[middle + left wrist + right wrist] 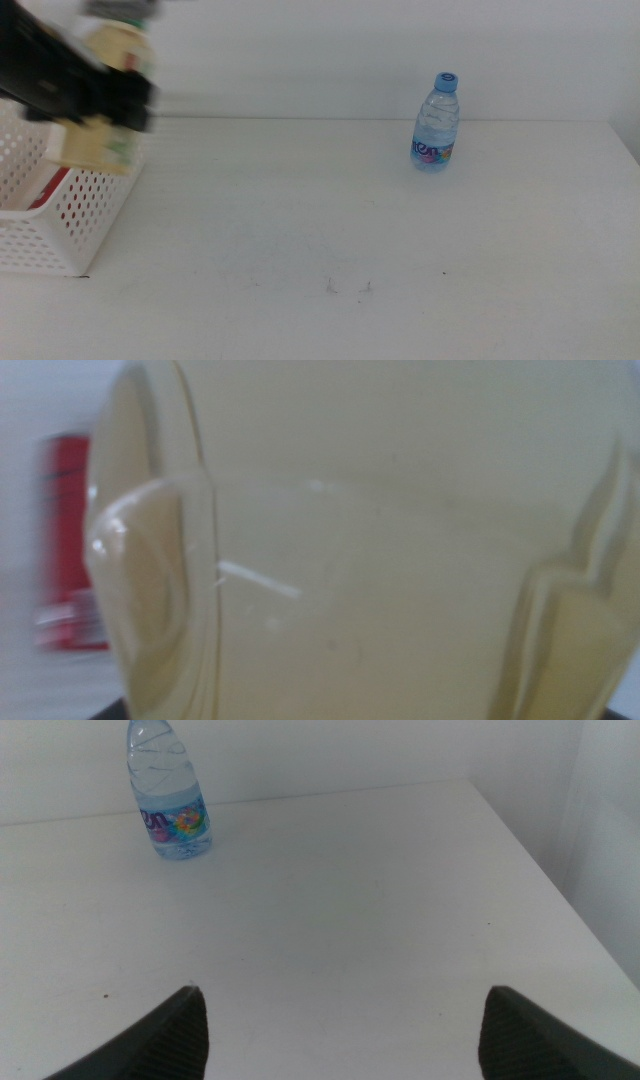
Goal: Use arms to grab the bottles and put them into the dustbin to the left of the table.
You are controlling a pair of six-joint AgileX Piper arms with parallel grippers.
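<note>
Left end effector [100, 100] up over the basket [60, 235] at the bench's left edge, clamped on the tea bottle [105, 95]. Bottle upright-ish, blurred, held above the basket's right side, not inside. Left wrist cam: tea bottle [400, 540] fills nearly the whole pic, yellowish liquid w/ moulded ribs; own fingers hidden behind it. Red can [70, 540] visible past the bottle, blurred. In the middle view, a red patch [48, 188] showing inside the basket thru the perforated wall, prob. the same can.

Water bottle [436, 122] standing upright on the bench [330, 220], far side, right of centre, well apart from the basket. Blue cap on.

Right end effector [345, 1025] low over the bench, spread wide, nothing between. Water bottle [168, 795] ahead of it, well apart.
</note>
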